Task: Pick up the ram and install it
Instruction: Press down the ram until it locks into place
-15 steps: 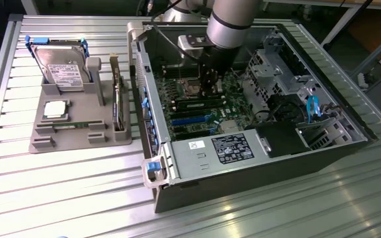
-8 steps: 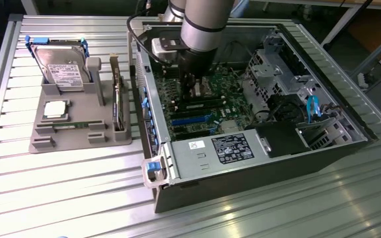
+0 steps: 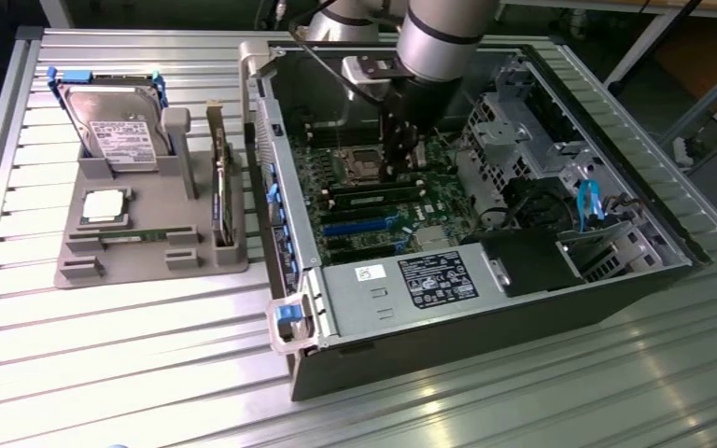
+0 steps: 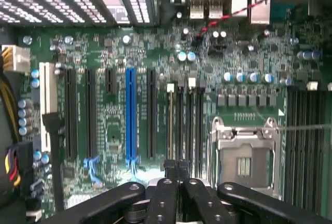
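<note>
**Jaws.** The jaws of the gripper (image 4: 177, 172) are pressed together. No object is discernibly pinched between them. In the exterior view the gripper (image 3: 396, 170) stands upright inside the open computer case (image 3: 259, 112), upper centre of the frame, its tip low over the motherboard (image 3: 390, 219).

**Task item.** The wrist view shows the tip directly at one end of the bank of memory slots (image 4: 189, 125). One slot of that bank carries a thin pale edge along its length. This is judged to be the ram (image 4: 170, 125) seated in the slot and seen edge-on; whether it is fully latched cannot be told. Its long axis runs straight away from the jaws, parallel to the blue expansion slot (image 4: 130, 115). The empty processor socket (image 4: 244, 154) lies just beside the bank on its other side.

**Critical relation.** The jaws sit over the near end of the slot bank, in line with the ram's long axis, not across its middle.

**View differences.** The exterior view adds what lies outside the case. A grey holder tray (image 3: 147, 266) sits on the counter (image 3: 85, 373) at centre left. It carries a hard drive (image 3: 116, 126), a square processor chip (image 3: 105, 205) and a second ram stick (image 3: 134, 234) standing on its long edge, well apart from the gripper. The wrist view alone resolves the individual slots.
</note>
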`<action>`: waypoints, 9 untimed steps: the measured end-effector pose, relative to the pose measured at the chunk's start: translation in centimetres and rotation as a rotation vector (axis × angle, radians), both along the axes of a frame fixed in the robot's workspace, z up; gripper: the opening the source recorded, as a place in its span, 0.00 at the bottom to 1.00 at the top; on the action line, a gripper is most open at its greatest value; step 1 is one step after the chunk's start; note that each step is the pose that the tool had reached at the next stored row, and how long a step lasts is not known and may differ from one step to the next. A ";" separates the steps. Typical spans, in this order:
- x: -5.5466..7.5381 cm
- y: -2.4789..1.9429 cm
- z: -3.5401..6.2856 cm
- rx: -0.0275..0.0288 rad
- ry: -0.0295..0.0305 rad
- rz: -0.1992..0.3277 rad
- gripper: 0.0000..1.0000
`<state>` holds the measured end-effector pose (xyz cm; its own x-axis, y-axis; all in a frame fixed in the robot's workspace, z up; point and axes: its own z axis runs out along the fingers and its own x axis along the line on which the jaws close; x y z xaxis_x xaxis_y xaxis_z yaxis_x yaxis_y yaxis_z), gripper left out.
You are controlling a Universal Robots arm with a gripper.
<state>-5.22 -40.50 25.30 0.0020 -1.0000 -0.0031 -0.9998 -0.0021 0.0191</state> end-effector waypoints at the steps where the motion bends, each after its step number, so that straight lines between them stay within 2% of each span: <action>1: 0.6 0.00 0.36 0.0000 0.0002 0.000 0.09; 6: 3.0 0.00 1.46 0.0000 0.0026 0.000 0.09; 9: 4.1 0.00 2.60 -0.0001 0.0030 0.000 0.09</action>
